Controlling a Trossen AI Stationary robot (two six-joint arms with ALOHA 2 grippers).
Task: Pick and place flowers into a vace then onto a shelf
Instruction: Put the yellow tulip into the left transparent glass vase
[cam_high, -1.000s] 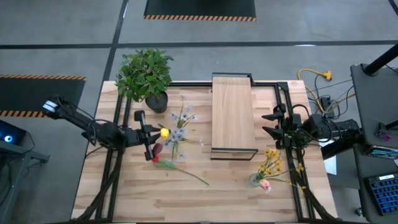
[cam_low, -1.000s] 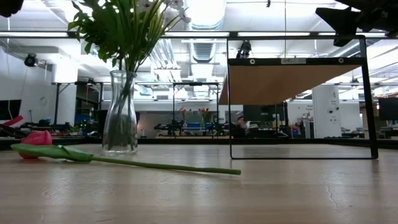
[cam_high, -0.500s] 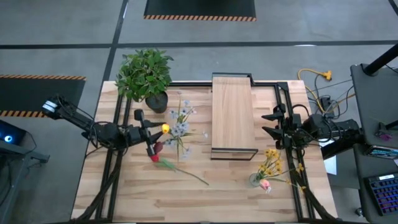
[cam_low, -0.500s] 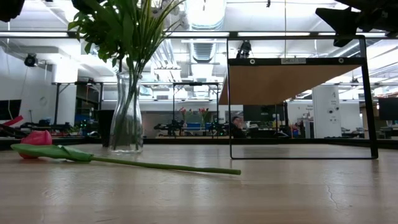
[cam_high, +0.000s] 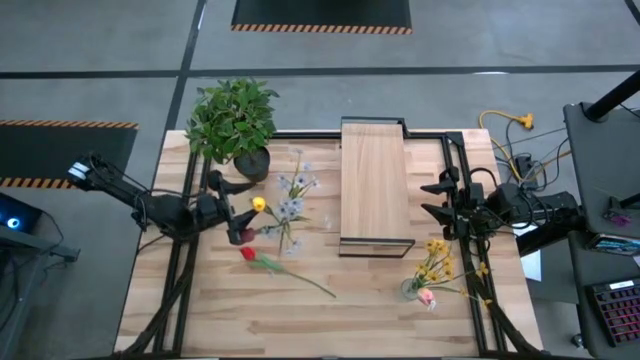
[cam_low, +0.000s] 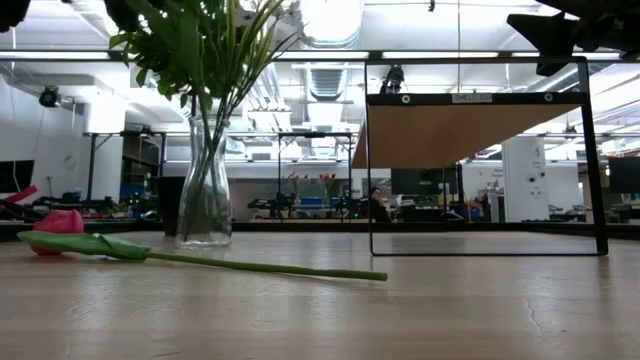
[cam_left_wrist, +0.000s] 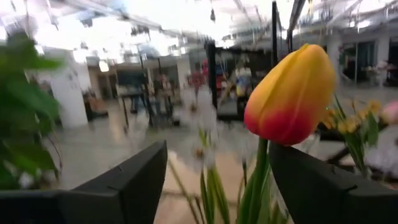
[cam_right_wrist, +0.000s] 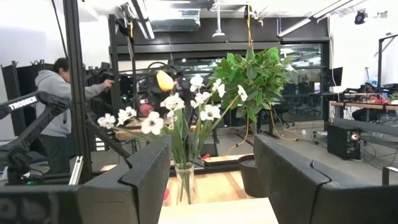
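Note:
A glass vase stands on the table and holds white sprigs and a yellow-red tulip. My left gripper is open beside the tulip, on the side of the table's left edge. In the left wrist view its fingers stand either side of the tulip's stem without holding it. A red tulip lies flat on the table nearer the front. My right gripper waits open to the right of the shelf.
A bushy potted plant stands at the table's far left corner. A second small vase with yellow blooms and a pink tulip is at the near right. A person stands beyond the table.
My left gripper has opened and let go of the yellow tulip, rolling a little as it did. The tulip now stands in the vase with the white sprigs. The vase with its bouquet has shifted a little along the table and stands still now.

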